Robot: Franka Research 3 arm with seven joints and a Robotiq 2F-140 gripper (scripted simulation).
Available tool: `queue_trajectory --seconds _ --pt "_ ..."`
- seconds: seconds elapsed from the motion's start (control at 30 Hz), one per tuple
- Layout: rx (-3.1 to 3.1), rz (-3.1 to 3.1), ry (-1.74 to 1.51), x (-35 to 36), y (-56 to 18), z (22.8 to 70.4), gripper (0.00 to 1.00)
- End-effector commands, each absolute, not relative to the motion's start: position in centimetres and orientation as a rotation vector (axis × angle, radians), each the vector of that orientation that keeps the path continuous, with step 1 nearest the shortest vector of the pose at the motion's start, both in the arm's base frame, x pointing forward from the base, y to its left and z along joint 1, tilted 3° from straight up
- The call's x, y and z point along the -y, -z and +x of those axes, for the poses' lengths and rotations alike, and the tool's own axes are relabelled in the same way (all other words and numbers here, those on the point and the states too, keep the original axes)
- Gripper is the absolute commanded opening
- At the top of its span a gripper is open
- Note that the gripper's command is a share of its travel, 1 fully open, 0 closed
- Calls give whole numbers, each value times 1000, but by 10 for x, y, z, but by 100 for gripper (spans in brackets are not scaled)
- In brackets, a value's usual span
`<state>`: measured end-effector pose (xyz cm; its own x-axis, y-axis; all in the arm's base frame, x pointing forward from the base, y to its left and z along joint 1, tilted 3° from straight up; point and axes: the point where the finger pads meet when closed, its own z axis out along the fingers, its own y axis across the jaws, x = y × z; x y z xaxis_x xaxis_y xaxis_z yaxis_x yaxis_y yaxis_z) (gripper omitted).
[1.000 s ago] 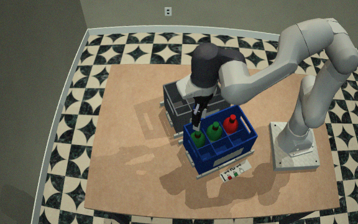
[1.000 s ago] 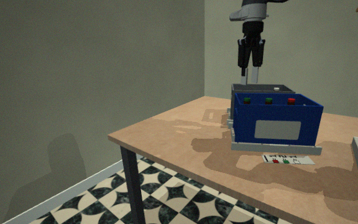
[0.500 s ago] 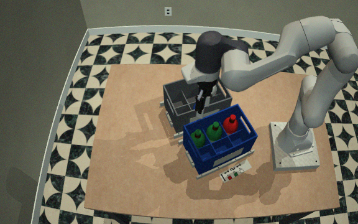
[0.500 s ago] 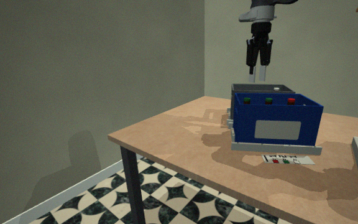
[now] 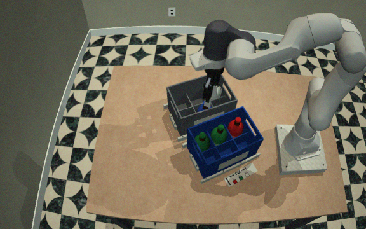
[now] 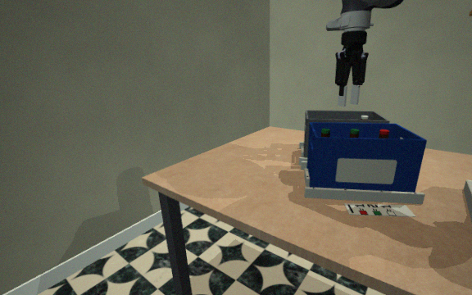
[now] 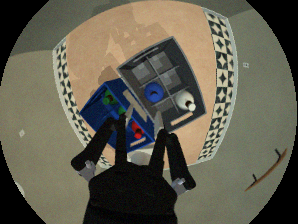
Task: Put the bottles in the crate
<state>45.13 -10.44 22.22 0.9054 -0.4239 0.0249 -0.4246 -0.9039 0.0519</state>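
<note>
The blue crate [image 5: 224, 144] holds two green-label bottles [image 5: 203, 140] [image 5: 219, 133] and one red-label bottle [image 5: 236, 126], all upright in its back row. Behind it the grey crate [image 5: 199, 103] holds a blue-label bottle [image 7: 154, 92] and a white-label bottle [image 7: 186, 102]. My gripper [image 6: 348, 98] hangs well above the grey crate, roughly over the blue-label bottle. Its fingers stand a little apart with nothing between them. The pick list [image 5: 241, 175] lies on the table in front of the blue crate and shows red, green and white marks.
The robot's base plate [image 5: 300, 152] stands to the right of the crates. The two crates sit close together, each with light rails along its foot. The table's front edge runs below the pick list.
</note>
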Motion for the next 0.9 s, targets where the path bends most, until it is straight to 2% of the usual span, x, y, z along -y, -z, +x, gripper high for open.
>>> queue_trajectory --seconds 0.0,0.87 --pt "590 3027 -20 121 -223 447 38" --pt "590 3027 -20 238 -230 422 38"
